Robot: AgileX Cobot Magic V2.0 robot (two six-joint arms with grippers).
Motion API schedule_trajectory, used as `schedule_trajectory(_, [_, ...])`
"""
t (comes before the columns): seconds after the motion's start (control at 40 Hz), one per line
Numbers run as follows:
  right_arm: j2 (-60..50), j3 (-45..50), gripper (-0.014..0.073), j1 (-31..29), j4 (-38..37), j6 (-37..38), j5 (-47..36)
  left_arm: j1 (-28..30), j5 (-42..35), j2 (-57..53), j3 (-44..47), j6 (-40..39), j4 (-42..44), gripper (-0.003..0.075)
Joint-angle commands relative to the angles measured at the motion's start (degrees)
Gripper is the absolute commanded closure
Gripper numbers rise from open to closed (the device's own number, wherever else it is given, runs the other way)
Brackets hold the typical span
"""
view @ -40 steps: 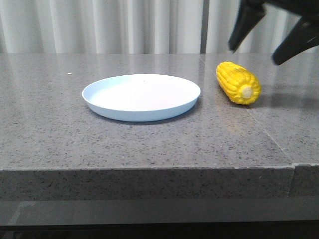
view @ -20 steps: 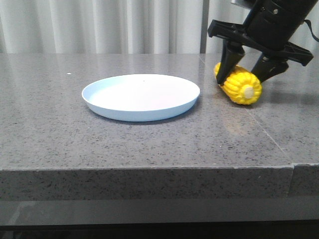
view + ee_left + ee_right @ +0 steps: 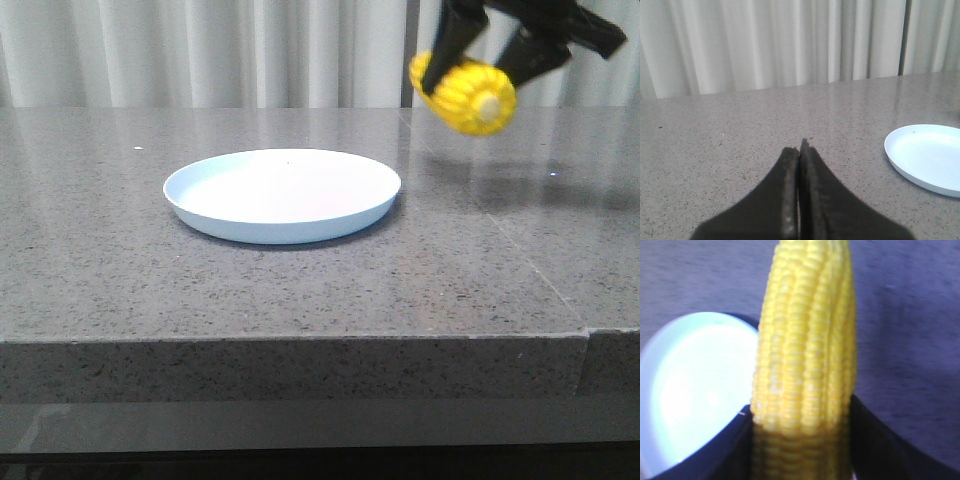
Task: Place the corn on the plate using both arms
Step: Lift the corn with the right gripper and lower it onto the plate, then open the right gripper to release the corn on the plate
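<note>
The yellow corn (image 3: pixel 466 93) hangs in the air above the table's right part, held between the fingers of my right gripper (image 3: pixel 490 45), to the right of and higher than the pale-blue plate (image 3: pixel 283 193). In the right wrist view the corn (image 3: pixel 805 365) fills the middle between the two dark fingers (image 3: pixel 715 455), with the plate (image 3: pixel 690 385) beside it below. My left gripper (image 3: pixel 799 150) is shut and empty, high over the grey table, with the plate (image 3: pixel 927 157) off to one side of it. The left arm does not show in the front view.
The grey stone table (image 3: pixel 120 270) has a front edge (image 3: pixel 300 340) and a seam running down its right part (image 3: pixel 540 270). White curtains (image 3: pixel 200 50) hang behind the table.
My right gripper came down round the corn, shut on it, and has lifted it off the table, up and slightly left. The plate has not moved.
</note>
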Motion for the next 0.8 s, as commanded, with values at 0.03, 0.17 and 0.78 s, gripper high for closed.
schedule_trajectory(0.03, [-2.27, -1.92, 0.0526, 3.26, 3.66, -0.55, -3.16, 0.06, -4.32, 0.70, -1.48, 0.19, 0.00, 0.0741])
schedule_trajectory(0.17, [0.33, -1.92, 0.0526, 6.97, 8.25, -0.55, -3.97, 0.06, -4.32, 0.70, -1.48, 0.19, 0.00, 0.0741])
schedule_trajectory(0.78, [7.00, -1.92, 0.0057, 10.45, 12.57, -0.55, -7.49, 0.06, -4.32, 0.70, -1.48, 0.19, 0.00, 0.0741])
